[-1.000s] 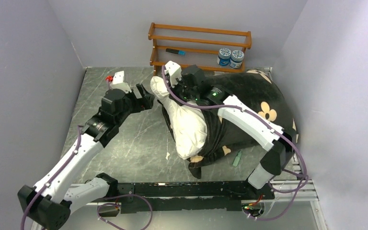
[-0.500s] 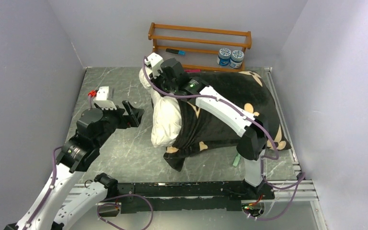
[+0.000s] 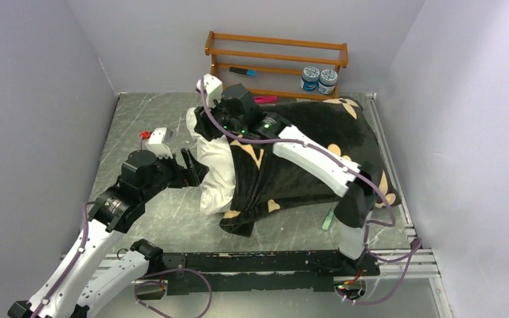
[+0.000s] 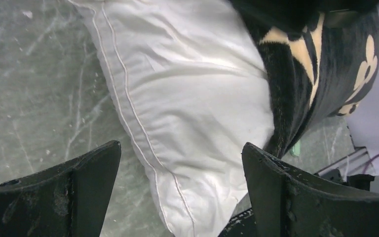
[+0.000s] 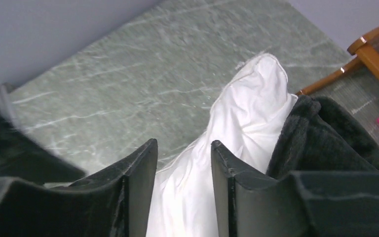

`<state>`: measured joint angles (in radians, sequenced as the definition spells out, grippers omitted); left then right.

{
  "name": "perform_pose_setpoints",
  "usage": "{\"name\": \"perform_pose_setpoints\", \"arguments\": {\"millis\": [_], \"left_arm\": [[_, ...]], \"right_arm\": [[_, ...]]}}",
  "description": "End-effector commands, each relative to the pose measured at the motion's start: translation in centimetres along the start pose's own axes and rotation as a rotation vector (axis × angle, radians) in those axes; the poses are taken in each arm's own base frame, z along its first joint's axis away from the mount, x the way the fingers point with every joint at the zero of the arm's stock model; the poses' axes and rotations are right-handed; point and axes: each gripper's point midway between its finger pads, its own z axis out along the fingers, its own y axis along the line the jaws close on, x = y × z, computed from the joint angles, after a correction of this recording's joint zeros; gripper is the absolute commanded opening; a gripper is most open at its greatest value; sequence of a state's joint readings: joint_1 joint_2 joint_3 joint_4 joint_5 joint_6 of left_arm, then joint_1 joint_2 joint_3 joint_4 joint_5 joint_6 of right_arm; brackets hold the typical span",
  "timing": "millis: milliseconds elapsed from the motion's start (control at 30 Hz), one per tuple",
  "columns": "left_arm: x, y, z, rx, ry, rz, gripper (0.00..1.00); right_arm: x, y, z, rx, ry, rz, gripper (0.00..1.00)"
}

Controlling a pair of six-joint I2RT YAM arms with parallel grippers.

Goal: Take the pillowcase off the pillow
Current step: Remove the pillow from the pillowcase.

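Note:
The white pillow [image 3: 215,169] sticks out of the left end of the black flowered pillowcase [image 3: 305,146], which covers the rest of it on the right of the table. My right gripper [image 3: 203,124] hovers over the pillow's far exposed corner [image 5: 256,84]. Its jaws are parted, with white cloth showing in the gap [image 5: 183,142]. The bunched pillowcase edge [image 5: 325,133] lies just right of its fingers. My left gripper [image 3: 192,169] is wide open at the pillow's left side. The piped white edge [image 4: 187,98] lies between and beyond its fingers [image 4: 181,145], and the pillowcase [image 4: 296,74] is further right.
A wooden rack [image 3: 275,63] stands at the back wall with two blue-lidded jars [image 3: 318,79] and a blue marker [image 3: 242,71]. A pink object [image 3: 265,99] lies under it. A small green item [image 3: 328,218] lies near the front right. Grey walls close in on both sides.
The right gripper's jaws have parted from shut over the pillow's far corner. The pillow has come further out to the left. My left gripper has moved in to the pillow's left edge.

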<state>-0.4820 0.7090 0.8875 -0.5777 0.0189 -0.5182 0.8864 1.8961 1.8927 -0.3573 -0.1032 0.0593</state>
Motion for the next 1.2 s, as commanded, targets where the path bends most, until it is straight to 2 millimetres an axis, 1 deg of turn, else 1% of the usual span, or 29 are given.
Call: {"name": "perform_pose_setpoints", "arguments": {"millis": [0,100,167,233,300,333,400,467,567,667,700,833,933,1033,1133,1167], "left_arm": [[1.3,-1.0,-0.1,0.055,0.039,-0.086,0.97],[2.1,-1.0,-0.1,0.055,0.066,-0.120,0.97],[2.7,-0.9,0.0,0.054,0.087,-0.138,0.97],[3.3,-1.0,0.1,0.063,0.113,-0.143,0.97],[3.9,-1.1,0.2,0.075,0.136,-0.145,0.97],[4.1,-1.3,0.2,0.087,0.144,-0.145,0.97],[4.3,-1.8,0.3,0.111,0.158,-0.148,0.97],[4.4,-2.0,0.5,0.121,0.168,-0.163,0.97],[4.4,-2.4,0.9,0.136,0.165,-0.193,0.97],[4.6,-2.6,1.4,0.147,0.169,-0.226,0.97],[4.9,-2.6,1.7,0.148,0.179,-0.237,0.97],[6.5,-2.2,2.6,0.130,0.232,-0.280,0.97],[7.9,-0.8,2.8,0.071,0.258,-0.294,0.97],[9.9,0.7,3.0,0.013,0.294,-0.306,0.96],[12.3,2.3,3.0,-0.063,0.350,-0.340,0.86],[12.8,2.8,2.8,-0.087,0.361,-0.351,0.84]], "right_arm": [[-5.9,1.9,-6.6,-0.041,-0.174,0.019,0.49],[-4.7,1.4,-9.1,0.015,-0.150,0.020,0.56],[-3.5,0.9,-10.8,0.064,-0.122,0.021,0.59],[-1.9,0.3,-12.4,0.125,-0.087,0.030,0.63],[-0.3,0.0,-13.8,0.172,-0.056,0.051,0.65],[0.3,0.3,-14.7,0.183,-0.051,0.072,0.67],[1.8,0.8,-15.6,0.199,-0.026,0.102,0.69],[3.2,1.5,-16.0,0.212,0.000,0.125,0.72],[5.2,2.5,-16.2,0.229,0.042,0.154,0.76],[6.4,3.5,-16.0,0.245,0.055,0.170,0.77],[6.7,3.5,-15.9,0.261,0.060,0.174,0.78],[8.8,2.4,-15.5,0.369,0.113,0.156,0.78],[10.7,1.0,-15.9,0.466,0.154,0.141,0.78],[12.0,-0.5,-17.0,0.555,0.189,0.130,0.77],[13.0,-1.8,-18.4,0.636,0.216,0.109,0.76],[13.3,-2.2,-18.9,0.658,0.225,0.106,0.76]]}}
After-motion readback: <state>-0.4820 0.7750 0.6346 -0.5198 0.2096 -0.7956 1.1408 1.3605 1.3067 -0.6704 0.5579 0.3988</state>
